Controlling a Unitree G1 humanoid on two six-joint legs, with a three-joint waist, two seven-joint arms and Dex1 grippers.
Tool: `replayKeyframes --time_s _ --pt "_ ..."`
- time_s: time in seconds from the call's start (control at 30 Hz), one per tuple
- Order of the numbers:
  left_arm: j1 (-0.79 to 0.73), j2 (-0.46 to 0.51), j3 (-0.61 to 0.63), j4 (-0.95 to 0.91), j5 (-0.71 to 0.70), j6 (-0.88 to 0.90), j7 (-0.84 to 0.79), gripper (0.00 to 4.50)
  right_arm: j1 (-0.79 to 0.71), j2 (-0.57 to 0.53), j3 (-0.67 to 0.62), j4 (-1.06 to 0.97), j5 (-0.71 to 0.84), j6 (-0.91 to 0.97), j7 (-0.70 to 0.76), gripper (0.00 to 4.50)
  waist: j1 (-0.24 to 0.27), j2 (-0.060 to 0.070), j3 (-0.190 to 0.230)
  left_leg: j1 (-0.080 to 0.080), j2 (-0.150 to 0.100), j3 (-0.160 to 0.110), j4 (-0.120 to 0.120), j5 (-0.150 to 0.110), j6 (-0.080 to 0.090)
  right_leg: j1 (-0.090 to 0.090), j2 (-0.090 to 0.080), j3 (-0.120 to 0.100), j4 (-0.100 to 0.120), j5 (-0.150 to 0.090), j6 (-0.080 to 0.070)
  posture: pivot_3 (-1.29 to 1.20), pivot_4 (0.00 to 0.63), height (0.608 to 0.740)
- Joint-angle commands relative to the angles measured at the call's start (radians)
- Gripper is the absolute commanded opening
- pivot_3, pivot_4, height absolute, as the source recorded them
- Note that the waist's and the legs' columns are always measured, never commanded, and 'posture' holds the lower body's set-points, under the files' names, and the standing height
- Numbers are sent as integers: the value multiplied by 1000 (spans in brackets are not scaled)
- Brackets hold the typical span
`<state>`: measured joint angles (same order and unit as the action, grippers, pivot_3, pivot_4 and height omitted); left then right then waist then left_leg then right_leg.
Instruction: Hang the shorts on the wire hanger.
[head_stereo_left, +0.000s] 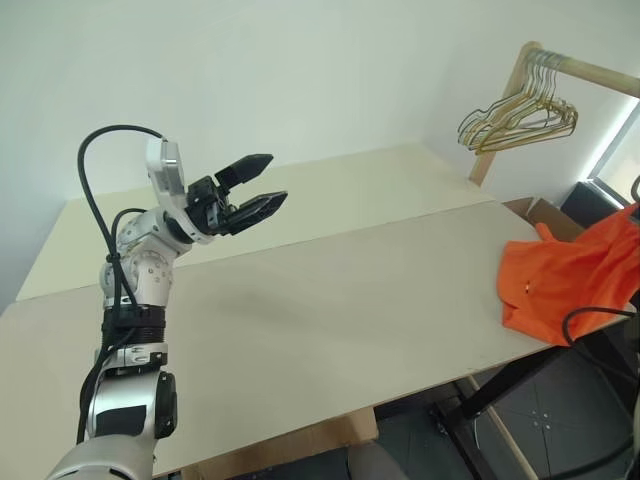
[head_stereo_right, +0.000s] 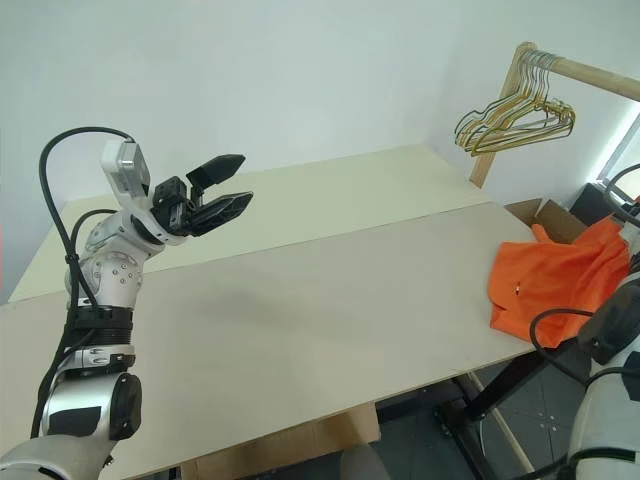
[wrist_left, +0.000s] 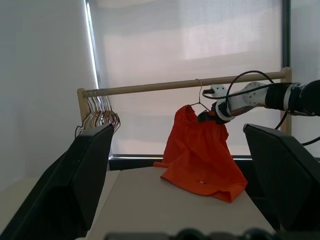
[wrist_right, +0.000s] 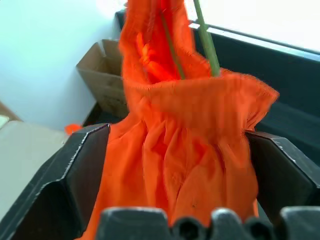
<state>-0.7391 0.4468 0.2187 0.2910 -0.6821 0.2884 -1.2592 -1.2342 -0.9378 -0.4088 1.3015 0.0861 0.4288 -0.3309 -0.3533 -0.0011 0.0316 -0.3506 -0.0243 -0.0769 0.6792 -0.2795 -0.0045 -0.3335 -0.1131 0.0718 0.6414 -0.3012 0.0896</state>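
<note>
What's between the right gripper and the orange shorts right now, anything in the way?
Nothing visible. The shorts sit directly between the right gripper's open fingers, gathered over the wire hanger. In the left wrist view, the hanger hooks on the wooden rail, the shorts' lower end resting on the table.

The left hand (head_stereo_left: 268, 183) hovers open above the table (head_stereo_left: 330, 300); the shorts (head_stereo_left: 565, 285) drape over its far right edge.

Silver arm (head_stereo_left: 135, 280), black cables, black fingers (head_stereo_left: 262, 206)
</note>
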Motion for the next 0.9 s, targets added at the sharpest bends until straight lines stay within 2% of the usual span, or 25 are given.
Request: replayKeyframes --time_s 0.03,0.13,0.27,0.4,0.57,0.67,0.8,0.9 --pt "-11 17 15 -19 -7 -6 1 4500 -20 -9 101 -89 -104 -91 -79 4430 4 0 0 0 0 0 0 0 0 0 0 0 0 0 0 -262 0 740" --pt "-9 17 16 -19 -9 -5 1 4500 -14 3 180 -147 -189 -143 -175 4430 10 1 0 0 0 -1 0 0 0 -1 -1 1 1 0 0 -268 0 740" --pt "-7 19 14 -14 -4 -7 -1 4500 25 31 244 -237 -252 -184 -224 4430 9 1 0 0 0 -1 0 0 0 -2 0 1 0 0 0 -273 0 740" --pt "-7 34 8 -12 16 -12 6 4500 88 56 278 -331 -282 -248 -190 4430 11 1 0 0 0 -2 0 0 0 -1 0 1 0 0 0 -265 0 740" --pt "34 137 48 -29 17 14 -3 4500 191 106 317 -489 -194 -322 221 4430 1 1 0 1 1 -2 0 0 0 -1 0 1 1 1 0 -224 0 740" --pt "91 219 83 -48 10 36 -1 4500 244 120 335 -569 -103 -300 549 4430 0 1 0 2 1 -2 0 0 0 -1 1 1 1 1 0 -193 0 740" --pt "202 295 127 -111 0 62 11 4500 328 110 384 -732 -4 -225 938 4430 19 1 0 3 2 -3 0 0 0 -1 0 1 1 1 0 -149 0 740" --pt "297 332 162 -173 -1 88 38 4500 419 90 417 -901 58 -181 1150 4430 57 1 0 2 3 -3 0 0 0 -2 0 1 1 1 0 -110 0 740"
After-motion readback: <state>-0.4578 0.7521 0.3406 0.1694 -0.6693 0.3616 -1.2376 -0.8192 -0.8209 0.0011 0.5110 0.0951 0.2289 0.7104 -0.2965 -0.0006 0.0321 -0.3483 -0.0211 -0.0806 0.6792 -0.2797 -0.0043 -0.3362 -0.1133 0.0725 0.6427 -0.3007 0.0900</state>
